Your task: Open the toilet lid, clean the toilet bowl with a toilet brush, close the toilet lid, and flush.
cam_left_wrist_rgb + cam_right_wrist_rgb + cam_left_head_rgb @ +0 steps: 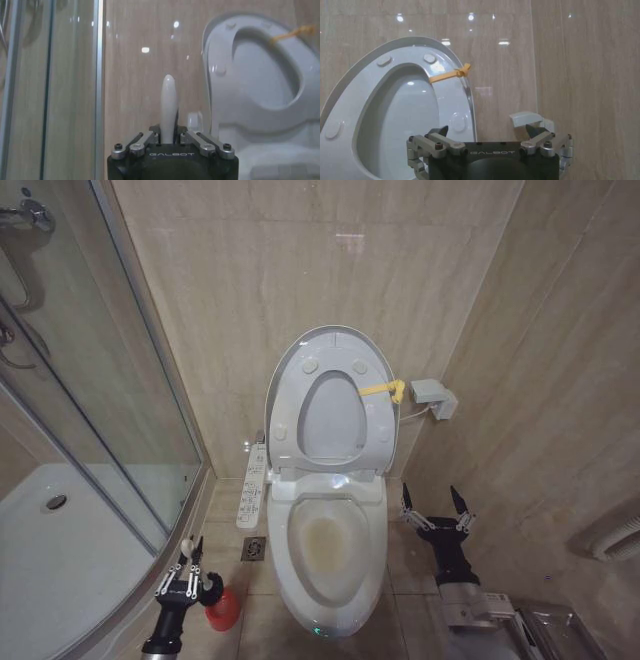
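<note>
Your tiled floor (410, 620) carries the toilet bowl (335, 565), toilet lid (330, 395) raised; left end effector (186, 572) grips the toilet brush (168, 108), right end effector (436, 508) gapes wide.

One toilet lid (330, 345), one toilet bowl (330, 550), one toilet brush (169, 108), one red holder (224, 610), two grippers (187, 570) (436, 505)

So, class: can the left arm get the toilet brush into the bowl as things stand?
Probably yes. The toilet lid and seat stand raised, leaving the toilet bowl uncovered, and the left end effector, shut on the toilet brush, is just beside it.
</note>
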